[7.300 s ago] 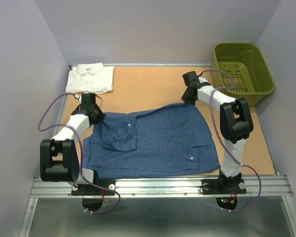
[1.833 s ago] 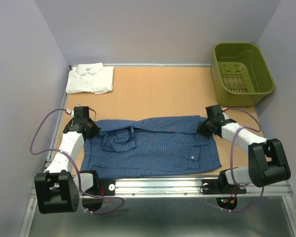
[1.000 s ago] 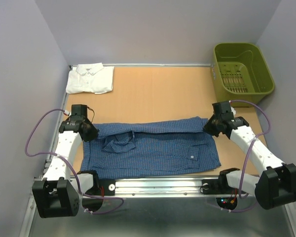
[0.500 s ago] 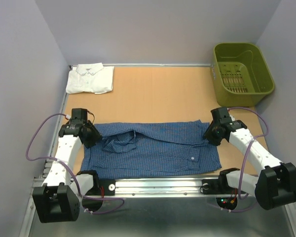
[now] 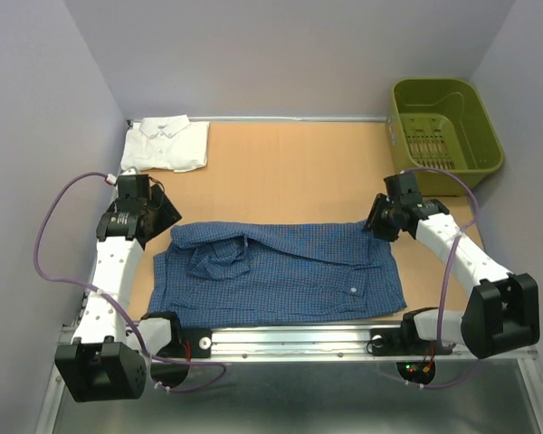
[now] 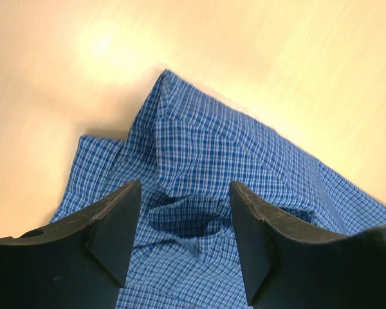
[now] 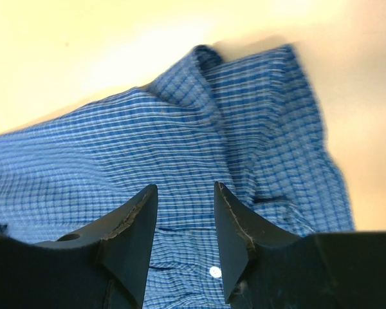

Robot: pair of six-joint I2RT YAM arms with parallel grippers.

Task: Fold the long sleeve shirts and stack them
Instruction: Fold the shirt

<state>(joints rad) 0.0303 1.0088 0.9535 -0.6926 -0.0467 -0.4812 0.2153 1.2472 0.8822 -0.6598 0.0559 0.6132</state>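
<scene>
Left fingers (image 5: 163, 212) stand apart with nothing between them, hovering just beyond the far left corner of the blue shirt (image 5: 281, 267). Right fingers (image 5: 377, 222) are apart too and empty, poised over the shirt's far right corner. In both wrist views checked cloth lies below the open tips, apart from them.

The blue shirt lies as a wide band along the near side of the tabletop (image 5: 290, 172), its far edge doubled over and a rumpled patch near its left end. The white shirt (image 5: 166, 145) sits folded at the far left corner, well apart.

This looks like the pause between folds. The next move probably calls for fresh grips on one end, to carry it across and narrow the band before stacking it.
</scene>
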